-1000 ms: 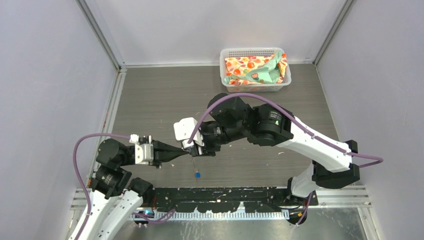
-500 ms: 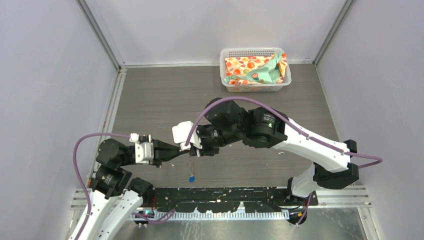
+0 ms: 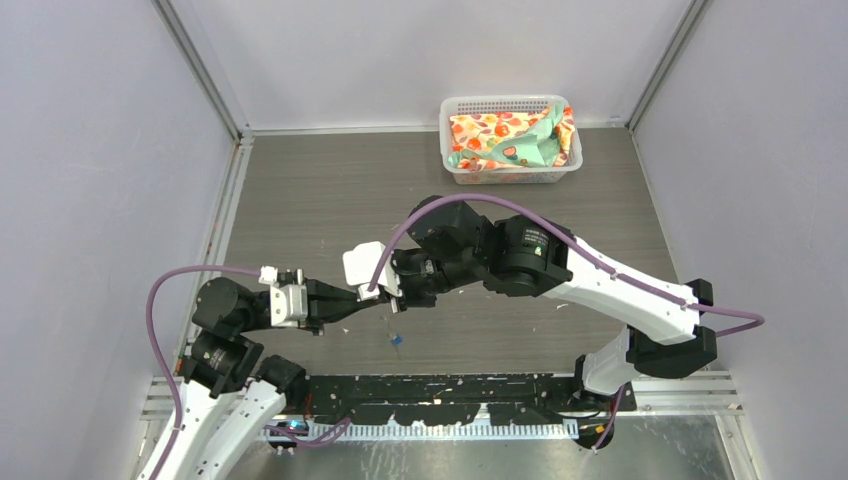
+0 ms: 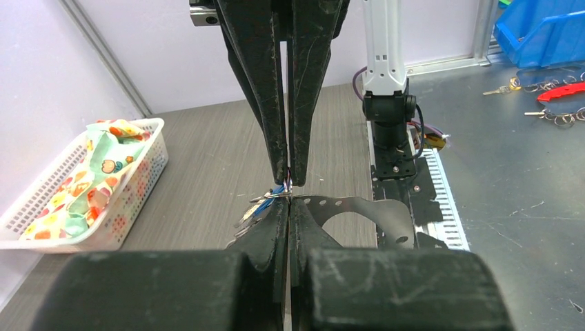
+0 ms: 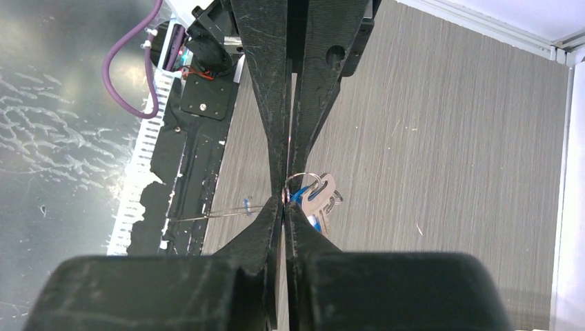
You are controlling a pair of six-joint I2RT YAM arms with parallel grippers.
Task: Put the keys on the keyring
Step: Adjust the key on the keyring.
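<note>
My left gripper (image 3: pixel 377 300) and right gripper (image 3: pixel 390 300) are both shut and meet tip to tip above the near middle of the table. The keyring (image 5: pixel 207 215) shows edge-on as a thin wire running from the tips. It carries one blue-headed key (image 3: pixel 397 340), which hangs below the tips. In the left wrist view my left gripper (image 4: pixel 288 201) pinches the wire under the right fingers (image 4: pixel 307 103). A second blue-headed key (image 5: pixel 301 195) with silver blades (image 5: pixel 322 196) sits at the tips of my right gripper (image 5: pixel 285 202). The exact grip is hidden between the pads.
A white plastic basket (image 3: pixel 505 102) holding patterned cloth stands at the back right; it also shows in the left wrist view (image 4: pixel 103 231). A black perforated plate (image 3: pixel 450 385) runs along the near edge. Grey walls close in the left, right and back.
My right arm has shifted slightly left towards the left gripper. The hanging blue key has swung left, then back right and a little higher. My right gripper has closed; the left stays shut.
</note>
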